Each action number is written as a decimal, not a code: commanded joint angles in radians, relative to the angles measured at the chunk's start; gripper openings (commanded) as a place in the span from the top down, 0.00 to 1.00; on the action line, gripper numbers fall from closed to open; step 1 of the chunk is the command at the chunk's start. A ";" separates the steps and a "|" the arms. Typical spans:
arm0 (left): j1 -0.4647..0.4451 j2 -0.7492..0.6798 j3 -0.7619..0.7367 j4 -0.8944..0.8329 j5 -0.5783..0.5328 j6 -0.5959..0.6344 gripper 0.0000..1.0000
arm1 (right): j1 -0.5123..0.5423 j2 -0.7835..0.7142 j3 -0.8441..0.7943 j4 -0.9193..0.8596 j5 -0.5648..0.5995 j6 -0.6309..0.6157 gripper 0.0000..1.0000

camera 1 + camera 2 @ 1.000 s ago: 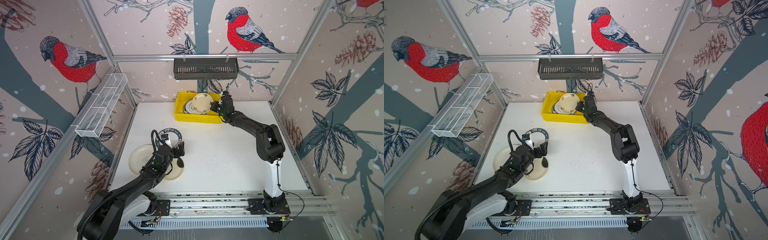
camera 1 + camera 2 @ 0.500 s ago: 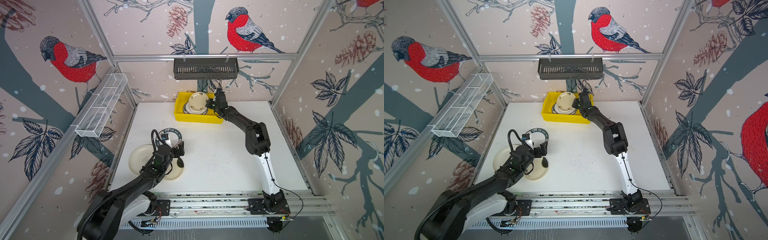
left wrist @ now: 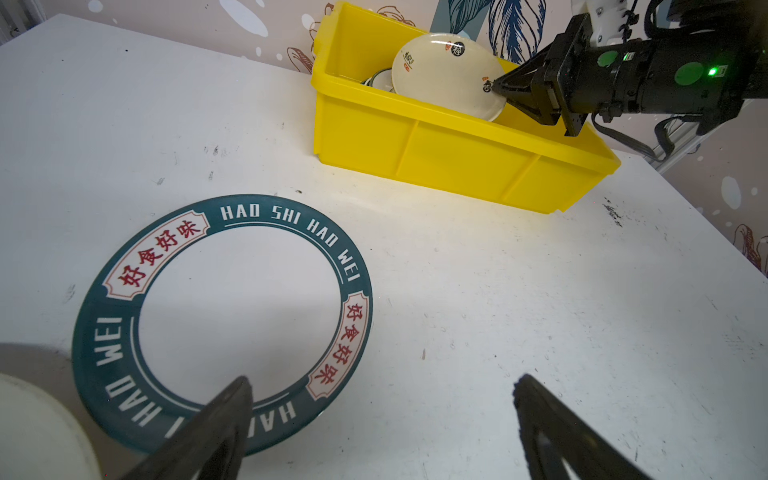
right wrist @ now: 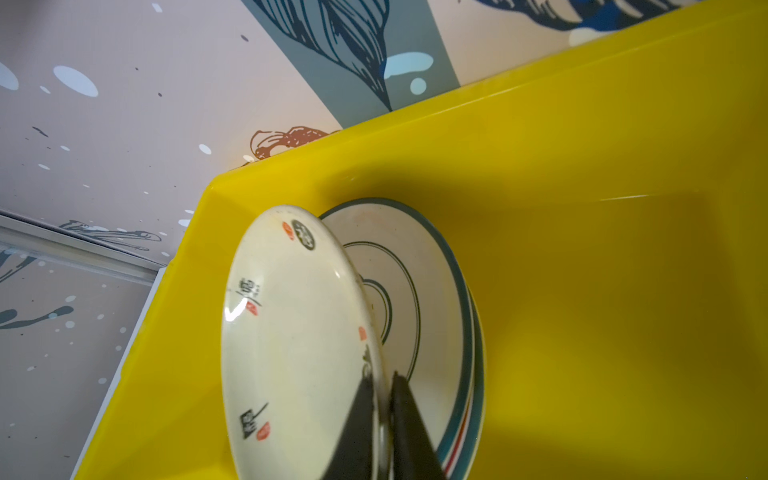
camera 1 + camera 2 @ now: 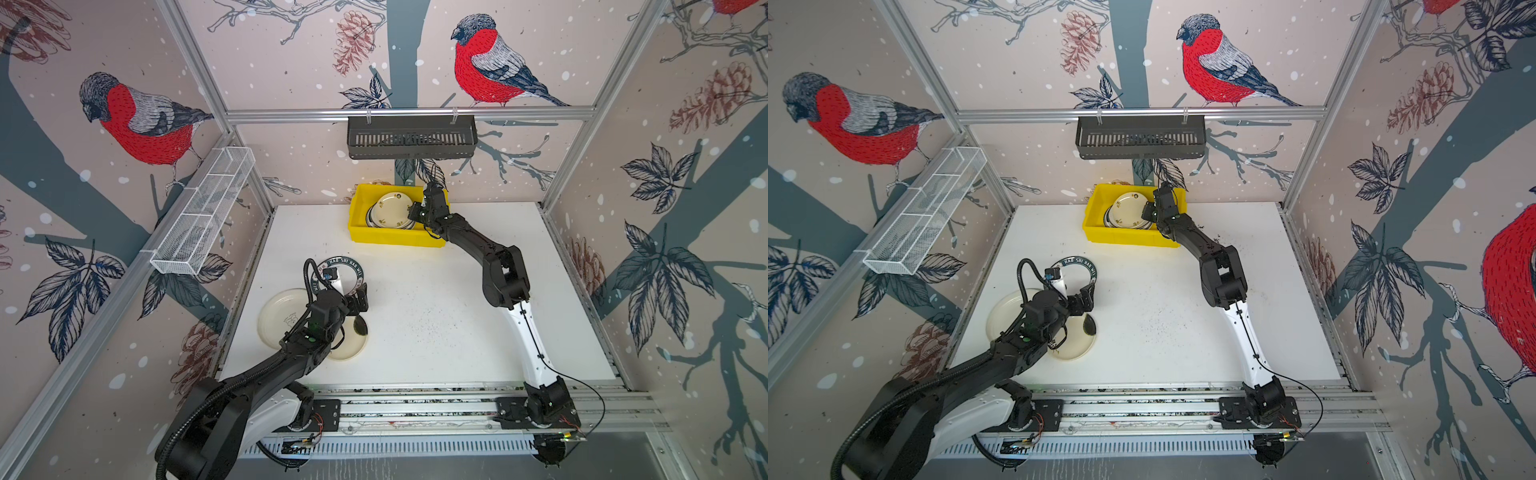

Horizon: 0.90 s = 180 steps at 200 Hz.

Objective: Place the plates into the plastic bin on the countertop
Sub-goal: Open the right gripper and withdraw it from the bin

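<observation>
The yellow plastic bin [image 5: 395, 239] [image 5: 1125, 239] stands at the countertop's [image 5: 436, 311] back edge. My right gripper [image 5: 413, 210] [image 5: 1146, 210] [image 4: 382, 378] reaches into it, shut on the rim of a cream plate with black motifs [image 5: 392, 208] [image 3: 444, 70] [image 4: 291, 332]. That plate tilts over teal-rimmed plates [image 4: 419, 291] stacked inside. My left gripper [image 5: 359, 299] [image 5: 1086, 297] [image 3: 382, 380] is open and empty, low over the counter beside a teal-rimmed lettered plate [image 5: 345, 261] [image 3: 241, 307]. A cream plate [image 5: 282, 318] and a yellowish plate [image 5: 353, 345] lie partly under the left arm.
A dark slotted basket [image 5: 411, 137] hangs on the back wall above the bin. A white wire mesh tray [image 5: 203, 216] is fixed to the left wall. Aluminium rails [image 5: 415, 409] run along the front edge, carrying both arm bases.
The right gripper has shifted slightly left over the bin with the plate, and the arm's elbow has swung. The left arm has not moved.
</observation>
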 commanded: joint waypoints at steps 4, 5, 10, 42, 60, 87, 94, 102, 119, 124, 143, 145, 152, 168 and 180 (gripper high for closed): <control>0.000 0.011 0.012 0.014 -0.010 0.006 0.03 | 0.000 0.017 0.033 0.023 -0.072 -0.044 0.25; 0.000 0.012 0.012 0.014 -0.009 0.007 0.03 | 0.000 0.017 0.036 0.020 -0.073 -0.046 0.25; 0.000 0.014 0.013 0.014 -0.010 0.007 0.03 | 0.002 0.021 0.049 0.007 -0.073 -0.055 0.21; 0.001 0.005 0.013 0.013 -0.004 0.015 0.03 | -0.003 -0.031 0.029 -0.020 -0.034 -0.080 0.00; 0.000 -0.006 0.010 0.011 -0.003 0.017 0.03 | -0.008 -0.103 -0.044 -0.007 0.008 -0.088 0.01; 0.001 -0.026 0.020 -0.015 0.002 -0.001 0.03 | -0.002 -0.279 -0.226 0.057 0.075 -0.114 0.00; 0.000 -0.030 0.021 -0.020 0.006 -0.006 0.03 | 0.003 -0.329 -0.280 0.077 0.092 -0.126 0.00; 0.000 -0.033 0.021 -0.023 0.007 -0.012 0.03 | 0.011 -0.385 -0.340 0.095 0.113 -0.135 0.00; 0.000 -0.033 0.029 -0.039 0.015 -0.027 0.03 | 0.015 -0.501 -0.468 0.133 0.105 -0.135 0.00; 0.000 -0.032 0.033 -0.048 0.013 -0.034 0.03 | 0.016 -0.536 -0.506 0.140 0.109 -0.134 0.00; 0.000 -0.022 0.060 -0.093 0.027 -0.059 0.03 | 0.026 -0.664 -0.633 0.150 0.148 -0.147 0.00; 0.001 -0.021 0.064 -0.097 0.029 -0.061 0.03 | 0.027 -0.677 -0.650 0.149 0.152 -0.147 0.00; 0.000 -0.018 0.076 -0.114 0.040 -0.069 0.03 | 0.030 -0.724 -0.691 0.142 0.151 -0.146 0.00; 0.000 -0.011 0.099 -0.149 0.058 -0.088 0.03 | 0.041 -0.835 -0.810 0.131 0.126 -0.127 0.00; 0.000 -0.007 0.110 -0.167 0.073 -0.095 0.03 | 0.064 -0.928 -0.921 0.152 0.146 -0.126 0.00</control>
